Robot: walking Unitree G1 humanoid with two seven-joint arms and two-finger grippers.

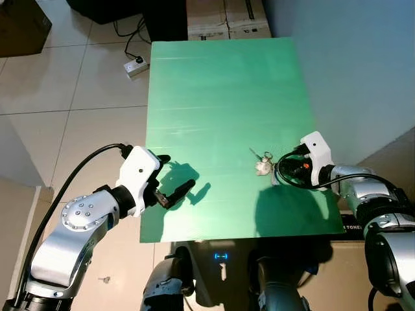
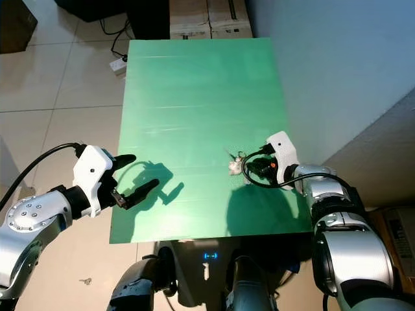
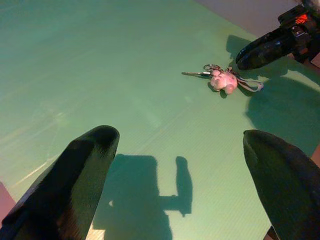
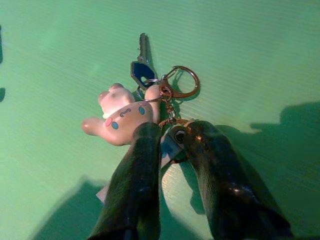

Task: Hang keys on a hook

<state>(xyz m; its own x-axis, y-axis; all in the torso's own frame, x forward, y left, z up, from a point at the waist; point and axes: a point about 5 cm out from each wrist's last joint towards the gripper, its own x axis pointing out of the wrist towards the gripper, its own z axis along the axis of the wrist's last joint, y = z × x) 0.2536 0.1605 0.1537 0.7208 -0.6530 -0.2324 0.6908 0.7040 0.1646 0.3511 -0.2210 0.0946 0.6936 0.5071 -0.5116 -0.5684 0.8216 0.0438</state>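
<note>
1. The right gripper (image 4: 167,137) has its two black fingers nearly together, hovering above the strap and chain of the keys (image 4: 150,85) beside the pink plush charm (image 4: 120,117), seemingly to lift the bunch.
2. The keys lie flat on the green table (image 1: 214,84), toward its right near corner.
3. The left gripper (image 1: 170,186) hovers at the table's left edge, fingers spread wide, holding nothing.

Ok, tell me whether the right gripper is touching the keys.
Not touching. The right wrist view shows the right gripper holding its two black fingers above the keys at the chain beside the pink charm.
</note>
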